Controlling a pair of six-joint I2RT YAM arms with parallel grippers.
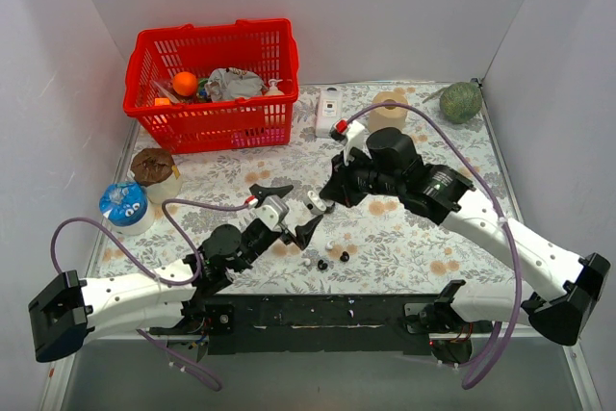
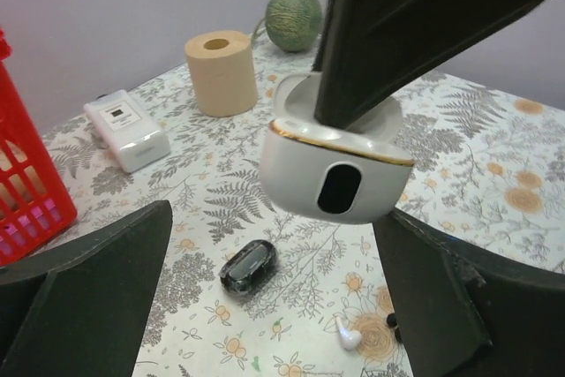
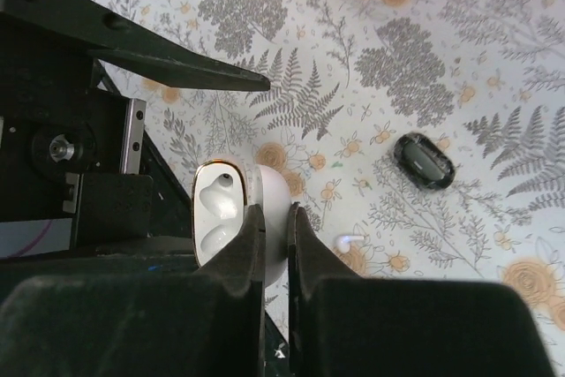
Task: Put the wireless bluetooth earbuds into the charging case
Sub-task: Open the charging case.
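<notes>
My right gripper is shut on the lid side of an open white charging case with a gold rim and holds it above the table. Its two earbud wells look empty. The case hangs between the spread fingers of my open, empty left gripper. A closed black case lies on the floral cloth below. A white earbud and a black earbud lie near it. Small white and black buds show near the front edge.
A red basket of odds and ends stands at the back left. A white box, a paper roll and a green ball stand along the back. A brown-lidded cup and a blue-topped container stand at the left.
</notes>
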